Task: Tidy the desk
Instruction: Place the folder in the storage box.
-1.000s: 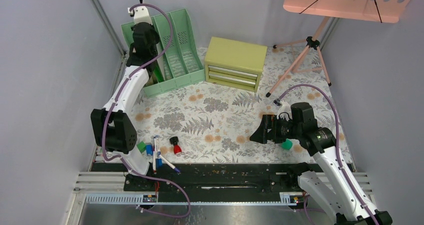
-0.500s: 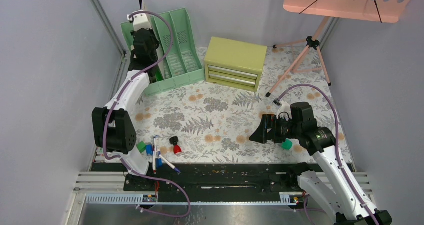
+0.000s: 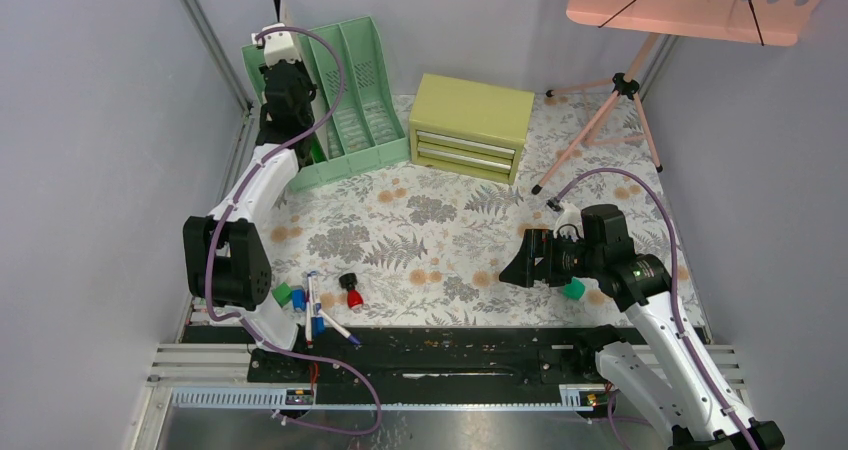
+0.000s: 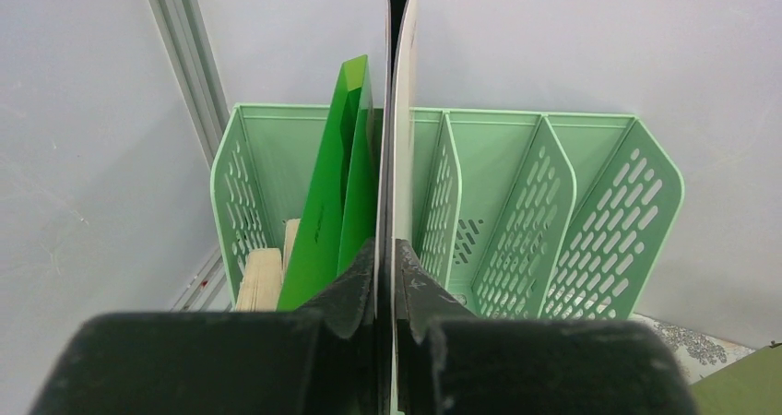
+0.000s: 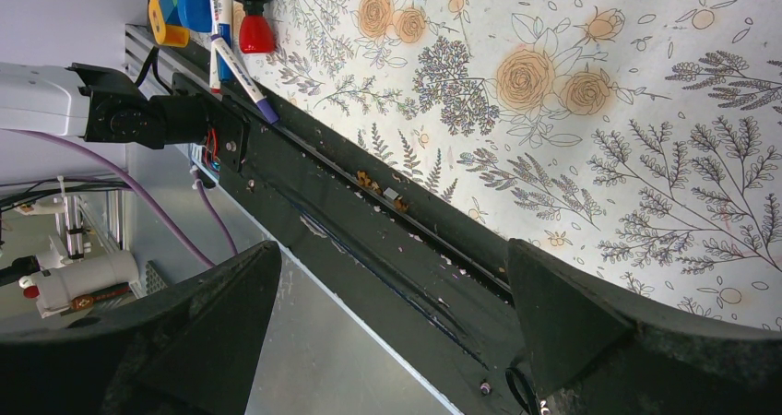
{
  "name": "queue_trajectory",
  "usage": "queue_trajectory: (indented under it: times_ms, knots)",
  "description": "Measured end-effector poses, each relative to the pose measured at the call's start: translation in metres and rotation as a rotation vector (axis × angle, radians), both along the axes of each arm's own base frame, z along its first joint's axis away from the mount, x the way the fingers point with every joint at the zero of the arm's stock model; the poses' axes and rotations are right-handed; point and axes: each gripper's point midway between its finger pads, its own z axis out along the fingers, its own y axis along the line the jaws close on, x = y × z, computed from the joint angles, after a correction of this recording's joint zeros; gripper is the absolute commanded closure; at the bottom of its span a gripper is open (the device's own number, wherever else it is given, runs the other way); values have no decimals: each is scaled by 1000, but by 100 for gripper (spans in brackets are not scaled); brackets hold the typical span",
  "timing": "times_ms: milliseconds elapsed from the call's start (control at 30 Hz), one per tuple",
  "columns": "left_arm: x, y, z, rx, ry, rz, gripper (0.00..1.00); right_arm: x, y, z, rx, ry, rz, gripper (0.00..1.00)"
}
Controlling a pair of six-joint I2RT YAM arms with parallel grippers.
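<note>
**Top external view.** The desk [image 3: 440, 240] lies flat, its long axis running side to side across the view, ahead of both arm bases. The left gripper [image 3: 280, 25] is raised over the far left corner, above a green file rack [image 3: 350, 110]. A thin board [image 3: 279, 8] sticks out beyond its fingertips. The right gripper [image 3: 512, 263] hangs low over the desk's near right part with its jaws spread wide and nothing between them. A green block [image 3: 573, 289] sits behind its fingers, by the wrist.

**Left wrist view.** The fingers [image 4: 355, 281] are pressed close together, pinching the thin board [image 4: 398, 111]. It stands upright and edge-on, rising from the fingertips to the top of the frame. Left of the fingers, a bright green folder [image 4: 337, 194] stands in the file rack's [image 4: 572, 221] leftmost slot. A sliver of the desk [image 4: 687, 341] shows at lower right.

**Right wrist view.** The fingers [image 5: 212, 323] stand far apart, holding and touching nothing. Between them lies the black rail [image 5: 369, 231] at the desk's near edge. Beyond the fingertips the desk [image 5: 590, 129] spreads out. Off to the left finger's side lie markers [image 5: 231, 51] and a red-capped thing [image 5: 255, 28].
</note>
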Motion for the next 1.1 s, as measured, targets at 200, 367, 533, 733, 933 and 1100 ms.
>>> queue_trajectory:
  times_ms: [200,367,533,733,933,1100]
  knots:
    - [-1,1,0,11,-8,2,100,0,0,0,0,0,0,1]
    - [-1,1,4,12,-23,-5,100,0,0,0,0,1,0,0]
    - [-1,0,10,24,-45,-17,100,0,0,0,-1,2,-1,0]
    - [1,-3,17,49,-67,-41,100,0,0,-1,-2,4,-1,0]
    - [3,-9,21,68,-82,-76,100,0,0,-1,-2,6,-1,1]
    - [4,-12,23,87,-112,-98,100,1,0,-1,-3,7,-2,1]
